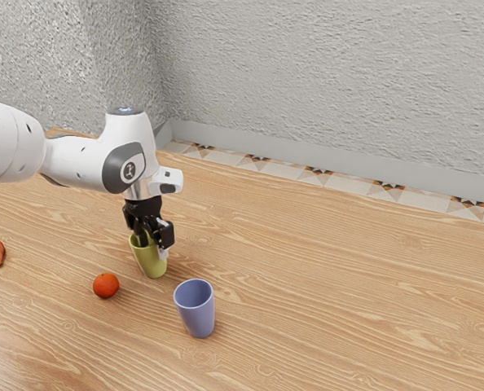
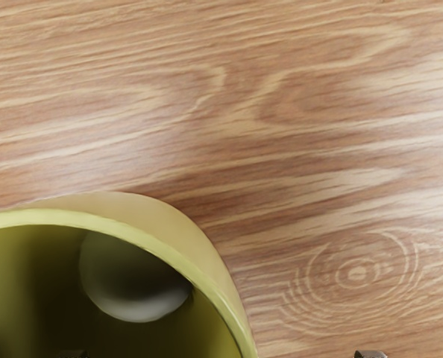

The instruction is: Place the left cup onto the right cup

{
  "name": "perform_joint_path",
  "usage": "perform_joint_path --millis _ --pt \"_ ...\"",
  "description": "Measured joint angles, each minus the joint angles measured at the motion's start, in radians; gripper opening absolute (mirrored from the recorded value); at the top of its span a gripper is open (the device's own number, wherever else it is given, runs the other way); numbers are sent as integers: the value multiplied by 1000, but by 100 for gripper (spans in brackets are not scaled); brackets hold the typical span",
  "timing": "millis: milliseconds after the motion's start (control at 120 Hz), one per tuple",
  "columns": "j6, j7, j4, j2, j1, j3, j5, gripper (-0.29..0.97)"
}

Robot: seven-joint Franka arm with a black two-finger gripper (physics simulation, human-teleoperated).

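Ok, my pincer (image 1: 151,239) is open around yellow-green cup's rim, cup upright. Lavender cup (image 1: 195,308) near pincer on wood-grain surface (image 1: 332,277). Rough grey walls (image 1: 323,73) and patterned tile strip (image 1: 323,175) well beyond.

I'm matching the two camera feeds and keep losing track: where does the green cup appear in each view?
Exterior view: the green cup stands upright under the open end effector, near the orange and the purple cup.
Wrist view: the green cup sits just under the end effector, its open mouth toward the camera.
Shared landmark: the wood-grain table beneath the cup.
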Motion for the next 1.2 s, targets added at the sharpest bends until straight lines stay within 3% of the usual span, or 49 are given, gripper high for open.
perform_joint_path --millis 325,475,733,1200 --pt "2 -12 1 0 -5 0 1 6" --pt "3 -17 1 0 -6 0 5 -4" --pt "3 -21 0 -33 -14 1 23 -8" --pt "-88 -24 -1 -224 -85 0 50 -9"
